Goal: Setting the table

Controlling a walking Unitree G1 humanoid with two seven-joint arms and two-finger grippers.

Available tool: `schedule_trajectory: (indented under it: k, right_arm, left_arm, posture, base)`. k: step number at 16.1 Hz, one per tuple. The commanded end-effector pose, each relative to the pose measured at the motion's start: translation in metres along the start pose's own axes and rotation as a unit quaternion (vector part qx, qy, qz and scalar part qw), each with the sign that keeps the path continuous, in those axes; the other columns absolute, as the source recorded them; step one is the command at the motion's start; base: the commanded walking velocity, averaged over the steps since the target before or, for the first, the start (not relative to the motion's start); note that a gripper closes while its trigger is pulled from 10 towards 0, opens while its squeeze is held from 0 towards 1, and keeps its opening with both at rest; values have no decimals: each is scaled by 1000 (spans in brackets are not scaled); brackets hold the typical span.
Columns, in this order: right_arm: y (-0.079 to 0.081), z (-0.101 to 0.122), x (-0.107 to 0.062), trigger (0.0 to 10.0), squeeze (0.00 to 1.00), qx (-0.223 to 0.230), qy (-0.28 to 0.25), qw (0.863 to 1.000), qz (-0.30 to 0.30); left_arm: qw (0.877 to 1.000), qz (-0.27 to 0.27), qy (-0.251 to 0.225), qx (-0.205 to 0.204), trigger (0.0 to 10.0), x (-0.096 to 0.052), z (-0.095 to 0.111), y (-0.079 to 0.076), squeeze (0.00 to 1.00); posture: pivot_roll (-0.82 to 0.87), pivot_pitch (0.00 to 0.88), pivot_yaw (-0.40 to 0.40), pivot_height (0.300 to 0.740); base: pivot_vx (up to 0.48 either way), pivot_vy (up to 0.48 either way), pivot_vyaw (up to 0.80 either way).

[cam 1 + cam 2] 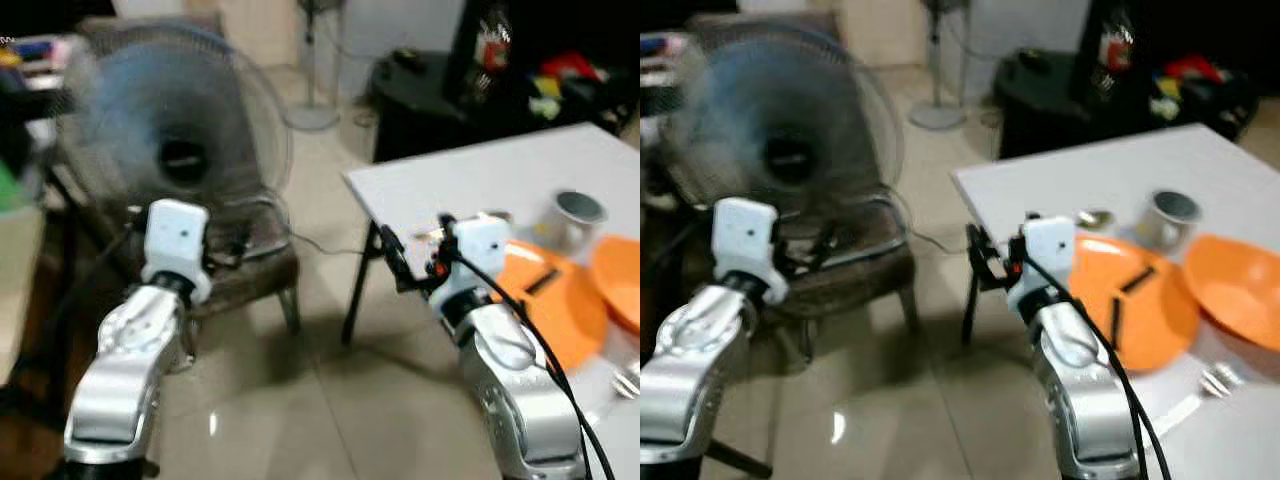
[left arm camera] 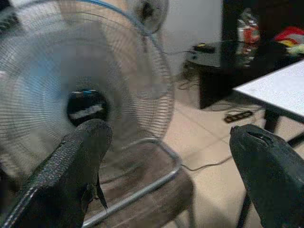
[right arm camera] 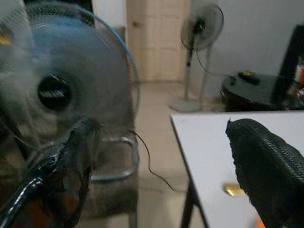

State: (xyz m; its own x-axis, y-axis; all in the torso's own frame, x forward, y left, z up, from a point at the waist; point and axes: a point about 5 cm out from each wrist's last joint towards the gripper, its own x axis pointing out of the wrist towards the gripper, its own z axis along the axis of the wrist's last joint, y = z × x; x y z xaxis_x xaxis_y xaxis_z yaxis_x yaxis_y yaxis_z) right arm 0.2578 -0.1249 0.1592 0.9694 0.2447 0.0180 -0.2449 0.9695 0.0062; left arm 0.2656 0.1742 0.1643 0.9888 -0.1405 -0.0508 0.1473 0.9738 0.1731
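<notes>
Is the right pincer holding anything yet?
No, the right pincer is open with nothing between its fingers, only the floor and the white table edge beyond.

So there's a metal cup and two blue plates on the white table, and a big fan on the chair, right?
Not quite: the plates are orange, not blue, as the right eye view shows. The metal cup does stand beside them on the white table, and the big fan is on the chair.
</notes>
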Motion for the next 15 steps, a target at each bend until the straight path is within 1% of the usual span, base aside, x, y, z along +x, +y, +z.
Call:
schedule_trajectory:
  k: [1,3,4,5,7,9,11,13,15]
  right_arm:
    - [-7,-6,-2,10000,1000,-2,12,1000,-19]
    - [-8,-3,-2,10000,1000,3,7,1000,-27]
    - [-10,-4,-2,10000,1000,7,7,999,-35]
    - [-11,-7,-1,10000,1000,9,14,999,-44]
    - [-12,-8,-2,10000,1000,11,24,999,-42]
    - [-12,-10,3,10000,1000,-16,31,998,-44]
    - [-13,-9,4,10000,1000,-16,29,999,-43]
    - [-13,-10,5,10000,1000,-15,31,999,-39]
    - [-11,-9,6,10000,1000,-13,30,999,-33]
  left_arm:
    - [1000,-4,-1,-5,10000,0,0,-4,0]
    - [1000,-11,-5,-6,10000,2,4,-6,0]
    - [1000,-17,-5,-2,10000,2,4,-7,0]
    - [1000,-7,0,-3,10000,2,2,-4,0]
    - [1000,-14,-5,-6,10000,3,5,-7,0]
    - [1000,-6,-2,-6,10000,2,3,-6,0]
    - [1000,-13,-4,-5,10000,1,4,-8,0]
    - [1000,-2,1,-5,10000,0,3,-5,0]
    - [1000,-3,0,-4,10000,-2,3,-4,0]
  posture:
    - [85,0,26,740]
    - [87,0,25,740]
    - [88,0,22,740]
    - [82,0,26,740]
    - [86,0,19,740]
    - [87,0,21,740]
    - [97,0,9,740]
    - [103,0,9,740]
    - [112,0,-4,740]
  base:
    - [0,364,800]
    - [0,364,613]
    - [0,364,0]
    - [0,368,0]
    - [0,366,0]
    - [0,366,0]
    - [0,366,0]
    - [0,362,0]
    - [0,360,0]
